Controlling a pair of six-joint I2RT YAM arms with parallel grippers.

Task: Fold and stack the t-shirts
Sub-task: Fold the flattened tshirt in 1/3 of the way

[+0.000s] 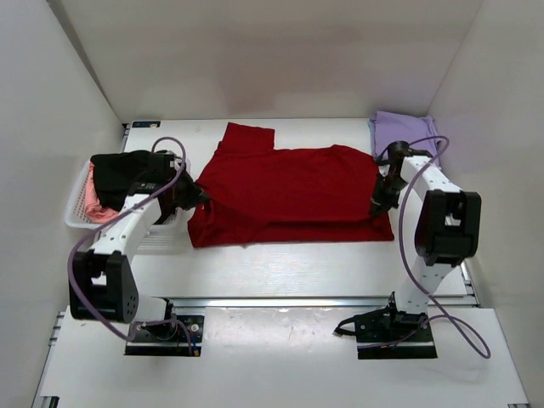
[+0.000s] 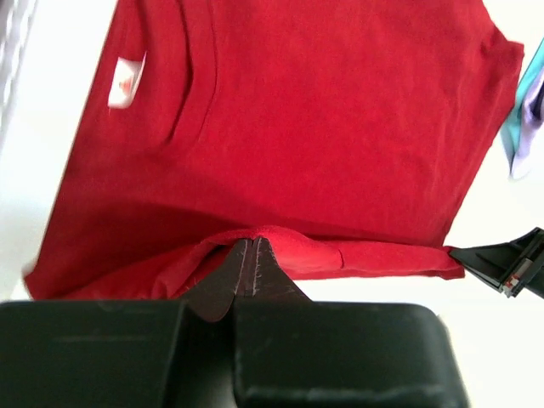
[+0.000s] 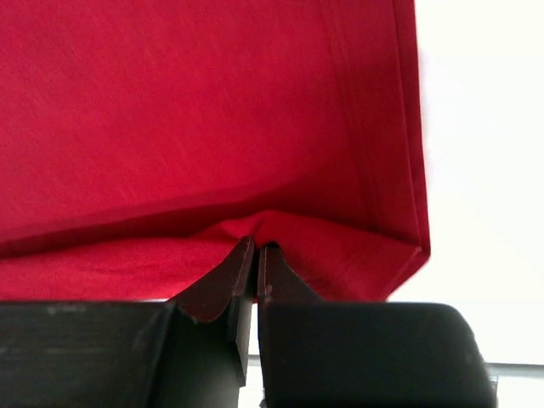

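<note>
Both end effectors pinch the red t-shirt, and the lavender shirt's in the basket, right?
No: top external shows the lavender shirt on the table, far right, not in the basket. Left end effector and right end effector do pinch the red t-shirt.

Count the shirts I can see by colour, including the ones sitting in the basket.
red t-shirt: 1
lavender t-shirt: 1
black shirt: 1
pink shirt: 1
teal shirt: 1
Total: 5
</note>
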